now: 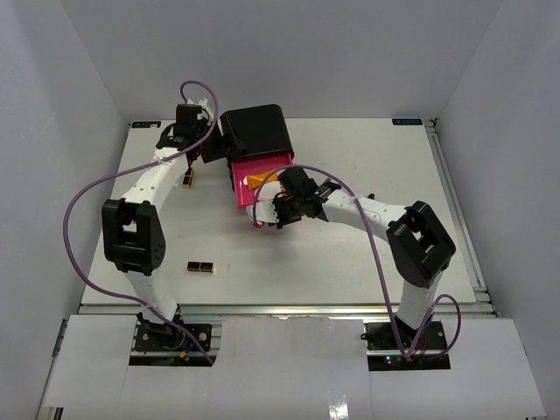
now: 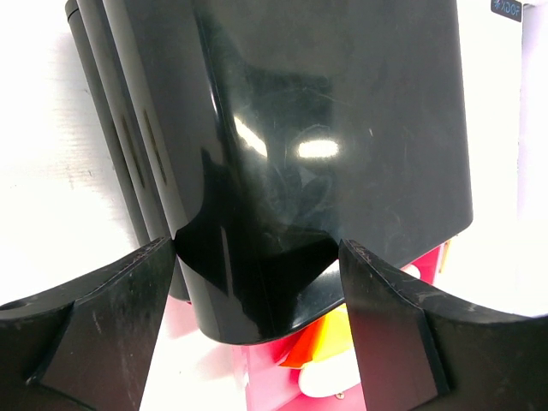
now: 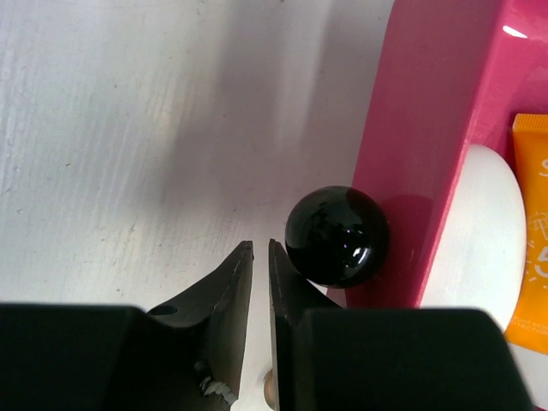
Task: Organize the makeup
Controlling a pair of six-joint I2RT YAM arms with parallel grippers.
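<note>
Hovering by the drawer (image 3: 428,154), mid-frame.
We see the left gripper (image 2: 257,248) spread at the box (image 1: 255,131), right gripper (image 3: 261,248) nearly pressed together beside the knob (image 3: 336,235); tube (image 3: 533,240) and egg (image 3: 479,231) in the drawer, lipstick (image 1: 200,267) lower left.

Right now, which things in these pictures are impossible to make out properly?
Top view: the right gripper covers the pink drawer's front end.
Right wrist view: the orange tube is cut off by the frame edge.
Left wrist view: whether the left gripper squeezes the black box or merely straddles it.
Top view: near lipstick case too small for detail.
</note>
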